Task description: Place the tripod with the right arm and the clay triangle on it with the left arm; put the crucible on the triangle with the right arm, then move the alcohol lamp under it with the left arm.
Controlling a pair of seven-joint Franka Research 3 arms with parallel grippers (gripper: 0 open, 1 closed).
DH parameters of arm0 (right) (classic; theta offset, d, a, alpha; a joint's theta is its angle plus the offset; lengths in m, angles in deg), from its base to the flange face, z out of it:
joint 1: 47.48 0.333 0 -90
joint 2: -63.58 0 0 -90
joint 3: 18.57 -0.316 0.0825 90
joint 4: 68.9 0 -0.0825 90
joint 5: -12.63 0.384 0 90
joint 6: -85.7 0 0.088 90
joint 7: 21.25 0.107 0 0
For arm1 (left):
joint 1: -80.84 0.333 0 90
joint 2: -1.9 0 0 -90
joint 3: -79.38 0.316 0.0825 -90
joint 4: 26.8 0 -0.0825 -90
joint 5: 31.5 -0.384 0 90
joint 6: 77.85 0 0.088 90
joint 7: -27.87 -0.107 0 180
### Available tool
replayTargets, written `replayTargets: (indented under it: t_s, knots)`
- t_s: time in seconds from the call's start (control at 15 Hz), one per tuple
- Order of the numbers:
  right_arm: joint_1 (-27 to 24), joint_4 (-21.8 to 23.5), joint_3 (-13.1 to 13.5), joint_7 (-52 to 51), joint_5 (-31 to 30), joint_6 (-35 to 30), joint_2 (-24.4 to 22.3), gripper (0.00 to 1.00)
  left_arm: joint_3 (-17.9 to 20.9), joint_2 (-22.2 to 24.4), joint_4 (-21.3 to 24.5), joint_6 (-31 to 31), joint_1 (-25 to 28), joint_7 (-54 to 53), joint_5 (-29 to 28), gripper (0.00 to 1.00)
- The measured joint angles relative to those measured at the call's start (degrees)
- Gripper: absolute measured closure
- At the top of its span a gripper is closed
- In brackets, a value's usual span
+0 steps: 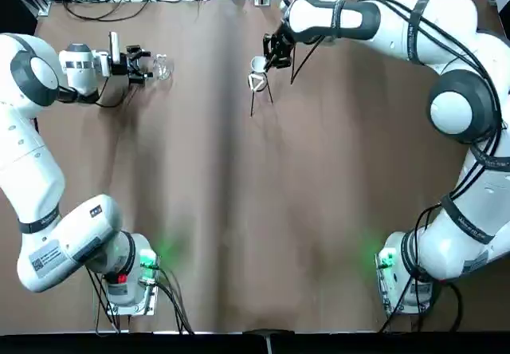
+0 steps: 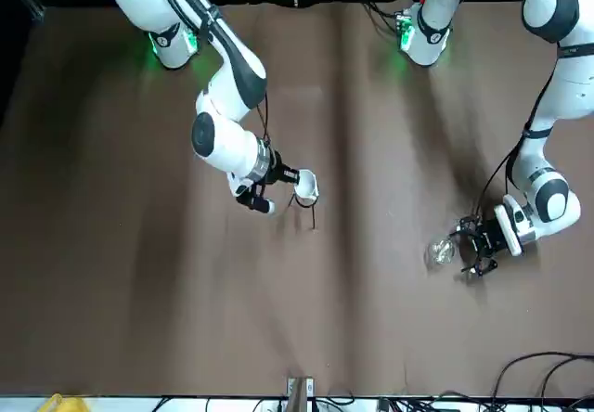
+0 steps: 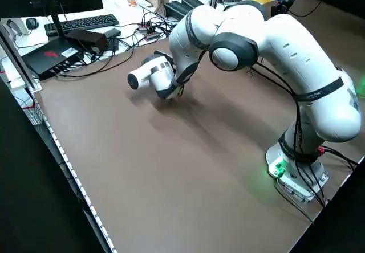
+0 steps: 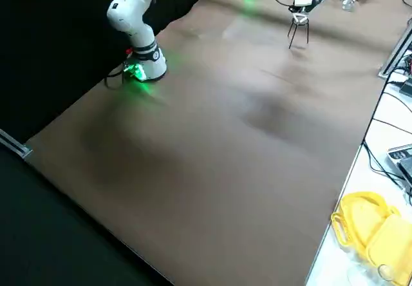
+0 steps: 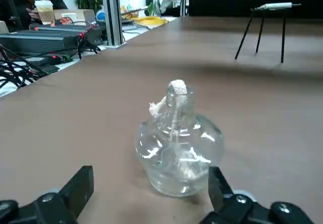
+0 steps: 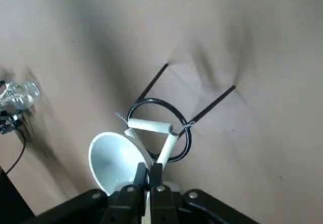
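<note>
Right pincer is clenched on the wall of the crucible, which is held tilted beside the clay triangle, over the far part of the bench. Two placements can be counted as done: the tripod is stood upright on its legs, and the triangle is laid across its ring. By the left wrist view, the crucible is held above that level, so its seating is judged to be the step in hand; it has yet to be levelled, centred and let go. Left pincer is spread open at the alcohol lamp, which is stood on the bench well apart from the tripod, not gripped. Its move under the crucible is left for last, once the crucible has been seated.
</note>
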Motion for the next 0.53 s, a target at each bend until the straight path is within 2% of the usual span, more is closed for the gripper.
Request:
replayTargets:
  t_s: [0.13, 0.53]
  knots:
    - [0.45, -0.12, 0.01, 0.02, 0.00, 0.33, 0.51, 0.94, 0.01, -0.78, 0.00, 0.14, -1.26, -0.63, 2.45, 0.00]
    - [0.61, -0.17, 0.09, 0.02, 0.00, 1.12, 1.83, 0.95, 0.15, -3.24, 0.00, 0.13, -4.14, -1.31, 3.98, 0.00]
